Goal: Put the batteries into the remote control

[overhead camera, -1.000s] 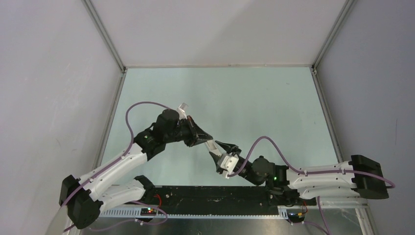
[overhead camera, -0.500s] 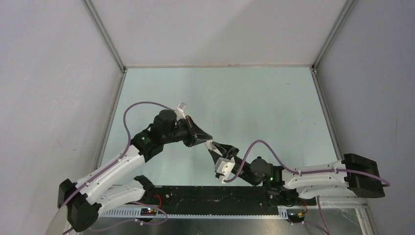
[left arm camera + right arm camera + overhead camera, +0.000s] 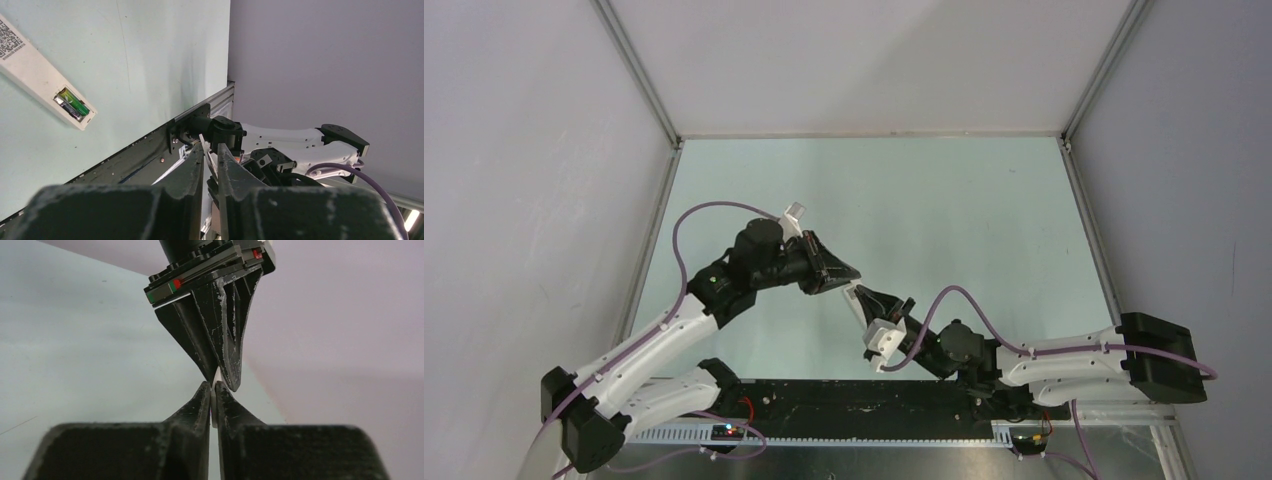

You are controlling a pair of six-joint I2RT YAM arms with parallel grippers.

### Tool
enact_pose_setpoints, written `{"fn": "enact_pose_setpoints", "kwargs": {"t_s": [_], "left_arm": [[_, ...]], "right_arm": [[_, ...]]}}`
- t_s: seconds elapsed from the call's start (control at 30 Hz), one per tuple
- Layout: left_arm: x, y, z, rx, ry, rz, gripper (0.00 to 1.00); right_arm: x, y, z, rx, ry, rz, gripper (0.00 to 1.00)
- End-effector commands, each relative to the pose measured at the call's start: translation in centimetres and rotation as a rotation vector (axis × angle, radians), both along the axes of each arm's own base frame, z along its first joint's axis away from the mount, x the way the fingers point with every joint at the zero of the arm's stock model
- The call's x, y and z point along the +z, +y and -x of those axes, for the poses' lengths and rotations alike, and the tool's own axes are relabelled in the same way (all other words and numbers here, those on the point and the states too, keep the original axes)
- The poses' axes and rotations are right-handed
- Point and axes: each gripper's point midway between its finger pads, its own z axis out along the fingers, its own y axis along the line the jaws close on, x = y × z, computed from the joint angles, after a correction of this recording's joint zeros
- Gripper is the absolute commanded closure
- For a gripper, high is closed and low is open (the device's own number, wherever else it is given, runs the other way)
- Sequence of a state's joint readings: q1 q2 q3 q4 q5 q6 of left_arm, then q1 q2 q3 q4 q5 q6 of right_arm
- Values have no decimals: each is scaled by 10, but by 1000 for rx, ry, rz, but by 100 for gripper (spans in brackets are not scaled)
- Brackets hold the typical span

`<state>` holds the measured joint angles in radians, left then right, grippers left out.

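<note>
The white remote control (image 3: 40,82) lies back-up on the pale green table, its open bay showing a green battery (image 3: 76,101) with a darker one beside it. From above, only the remote control's end (image 3: 796,213) peeks out from under the right gripper. Above the table, my left gripper (image 3: 210,146) and right gripper (image 3: 212,385) meet tip to tip. Both are shut on the same thin white cover piece (image 3: 214,412), held edge-on between them. In the overhead view the cover (image 3: 857,294) is nearly hidden between the left gripper (image 3: 855,274) and the right gripper (image 3: 865,294).
A black rail (image 3: 864,400) runs along the near edge by the arm bases. Grey walls with metal corner posts (image 3: 639,75) enclose the table on three sides. Purple cables (image 3: 714,212) loop over both arms.
My right gripper has closed from open onto the white cover piece that the left gripper holds. Both arms shifted slightly, the right one toward the left.
</note>
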<state>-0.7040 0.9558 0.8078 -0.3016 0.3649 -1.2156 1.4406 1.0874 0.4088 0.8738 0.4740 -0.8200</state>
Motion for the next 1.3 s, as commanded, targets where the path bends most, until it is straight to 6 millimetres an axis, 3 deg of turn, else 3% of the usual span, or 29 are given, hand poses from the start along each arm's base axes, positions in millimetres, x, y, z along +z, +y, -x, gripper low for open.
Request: {"fn": "enact_pose_setpoints", "kwargs": {"t_s": [0.0, 0.07, 0.13, 0.2, 0.3, 0.43, 0.6, 0.63, 0.7, 0.77, 0.93, 1.17, 1.27], "left_arm": [[29, -7, 6, -33, -44, 68, 84], [28, -7, 6, -31, -43, 66, 83], [28, -7, 6, -35, -49, 64, 75], [29, -5, 5, -31, -67, 60, 60], [32, -1, 2, -19, -136, 41, 39], [31, 6, -5, 6, -193, 12, 27], [15, 19, -20, 63, -250, -60, 24], [5, 23, -21, 71, -240, -82, 24], [-14, 33, -28, 99, -236, -140, 24], [-35, 42, -34, 122, -228, -207, 25], [-74, 54, -42, 102, -232, -361, 28], [-96, 61, -58, 119, -226, -477, 28], [-101, 63, -62, 125, -220, -501, 28]], "right_arm": [[17, -10, -9, -65, -24, -65, 97], [21, -11, -10, -73, -33, -74, 100], [23, -12, -11, -80, -33, -82, 100], [20, -13, -12, -90, -11, -76, 100], [21, -18, -12, -86, 88, -114, 100], [14, -28, -9, -71, 321, -179, 100], [-7, -57, -9, -111, 732, -342, 100], [-9, -64, -15, -136, 781, -372, 100], [-37, -77, -9, -171, 967, -369, 100], [-47, -80, 1, -147, 1098, -386, 100], [-79, -66, 28, -74, 1254, -233, 100], [-149, -36, 54, -116, 1426, 52, 100], [-163, -27, 62, -120, 1442, 107, 100]]}}
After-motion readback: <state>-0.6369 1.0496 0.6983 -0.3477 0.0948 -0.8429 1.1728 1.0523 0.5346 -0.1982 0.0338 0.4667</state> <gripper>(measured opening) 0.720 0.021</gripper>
